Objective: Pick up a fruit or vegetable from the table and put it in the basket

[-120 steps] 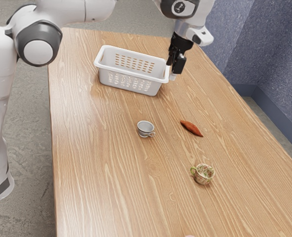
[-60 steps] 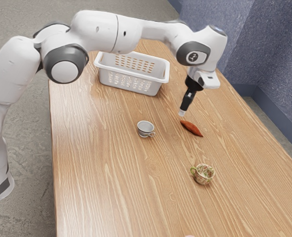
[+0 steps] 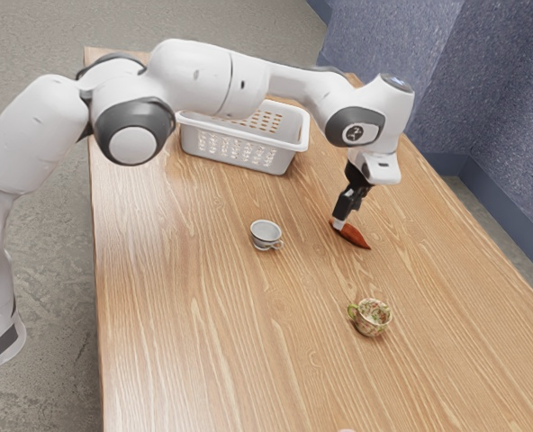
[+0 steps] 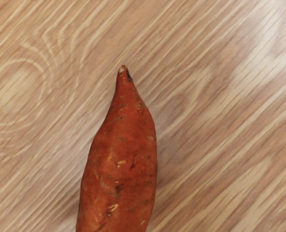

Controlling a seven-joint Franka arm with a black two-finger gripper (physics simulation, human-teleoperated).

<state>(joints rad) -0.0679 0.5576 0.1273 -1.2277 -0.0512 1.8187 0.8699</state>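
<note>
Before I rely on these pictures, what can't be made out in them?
- White basket: exterior view; near side hides its lower inside, arm hides some rim.
- Sweet potato: wrist view; one end cut off by lower edge.
- Pale pink object: exterior view; lower edge cuts it off, unidentifiable.

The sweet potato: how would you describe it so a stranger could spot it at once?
Find the white basket on the wooden table, then the patterned cup. Between them, by the gripper, lies the reddish-orange sweet potato. Long and tapered, it has no handle, unlike that cup and the pale one.
</note>
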